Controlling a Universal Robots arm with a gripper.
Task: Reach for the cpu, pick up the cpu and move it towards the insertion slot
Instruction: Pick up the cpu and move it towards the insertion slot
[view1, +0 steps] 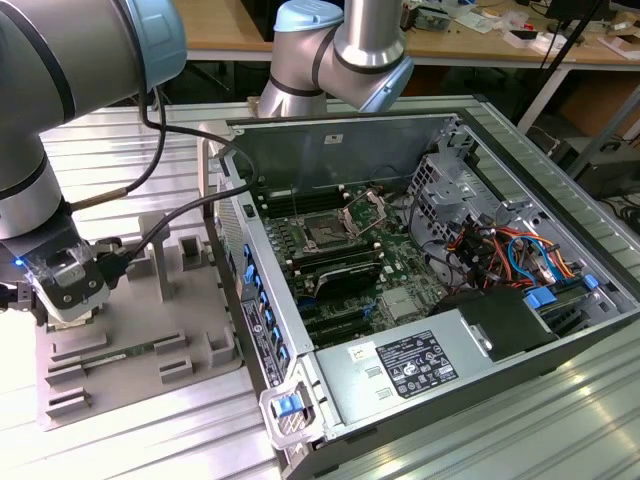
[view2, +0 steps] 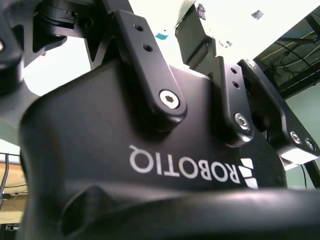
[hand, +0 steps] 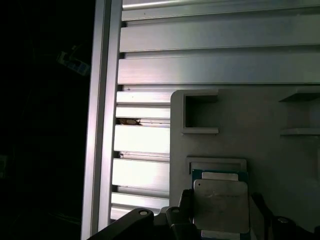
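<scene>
Gripper: The gripper (view1: 68, 312) is at the exterior view's left, low over the grey fixture tray (view1: 180, 300). Whether it is clenched or released cannot be told.
Cpu: In the first wrist view the cpu (hand: 220, 205) lies flat, silver top up, at its seat on the tray. The gripper is right over it and flanks it on two sides. No lift off the tray can be made out.
Memory stick: The memory stick (view1: 115, 356) lies on the tray near the gripper, apart from it.
Insertion slot: The insertion slot (view1: 325, 233) is well apart, toward the exterior view's right, inside the open computer case (view1: 400, 130). Its bracket is raised and the socket looks empty.
Progress: The reach looks finished and the pick-up is undecided. The cpu has not yet been carried to the slot.
</scene>
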